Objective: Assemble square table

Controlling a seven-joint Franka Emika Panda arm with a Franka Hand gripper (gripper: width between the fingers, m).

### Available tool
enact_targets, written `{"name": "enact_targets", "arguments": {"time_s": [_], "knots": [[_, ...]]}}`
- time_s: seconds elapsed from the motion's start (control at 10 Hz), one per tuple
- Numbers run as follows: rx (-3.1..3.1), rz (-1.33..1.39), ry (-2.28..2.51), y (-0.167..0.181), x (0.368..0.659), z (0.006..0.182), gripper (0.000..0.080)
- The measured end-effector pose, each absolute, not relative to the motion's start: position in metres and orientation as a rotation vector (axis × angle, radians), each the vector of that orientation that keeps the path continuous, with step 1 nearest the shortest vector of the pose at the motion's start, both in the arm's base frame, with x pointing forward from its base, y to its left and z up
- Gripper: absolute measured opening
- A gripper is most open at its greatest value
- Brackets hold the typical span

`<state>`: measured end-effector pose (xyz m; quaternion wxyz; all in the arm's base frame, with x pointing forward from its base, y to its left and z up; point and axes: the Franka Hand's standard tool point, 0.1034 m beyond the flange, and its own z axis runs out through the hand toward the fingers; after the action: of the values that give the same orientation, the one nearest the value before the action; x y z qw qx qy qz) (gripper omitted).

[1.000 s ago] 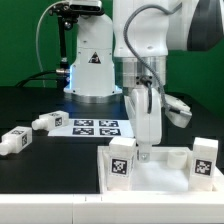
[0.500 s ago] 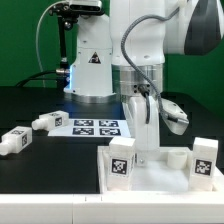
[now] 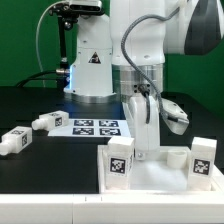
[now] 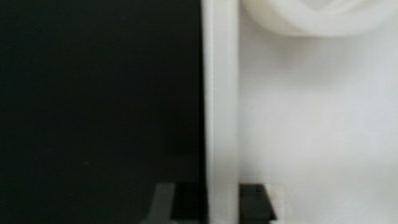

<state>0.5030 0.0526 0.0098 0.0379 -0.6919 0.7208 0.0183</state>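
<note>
Square table (image 3: 165, 172) rim clamped in gripper (image 3: 143, 151)

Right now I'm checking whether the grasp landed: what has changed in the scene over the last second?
The gripper eased down and closed on the rim of the square panel; the wrist view shows that rim between its fingers. The panel and the two upright legs on it shifted slightly left; the two loose legs and the marker board stayed put.
</note>
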Motion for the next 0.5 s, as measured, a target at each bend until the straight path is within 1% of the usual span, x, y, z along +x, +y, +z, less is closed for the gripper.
{"name": "enact_targets", "arguments": {"time_s": [0.3,0.4,0.5], "knots": [[-2.288,0.043,2.038,0.04,0.496,0.011,0.0052],[-2.385,0.014,1.931,0.026,0.493,0.012,0.0052],[-2.492,-0.024,1.805,0.005,0.487,0.013,0.0052]]}}
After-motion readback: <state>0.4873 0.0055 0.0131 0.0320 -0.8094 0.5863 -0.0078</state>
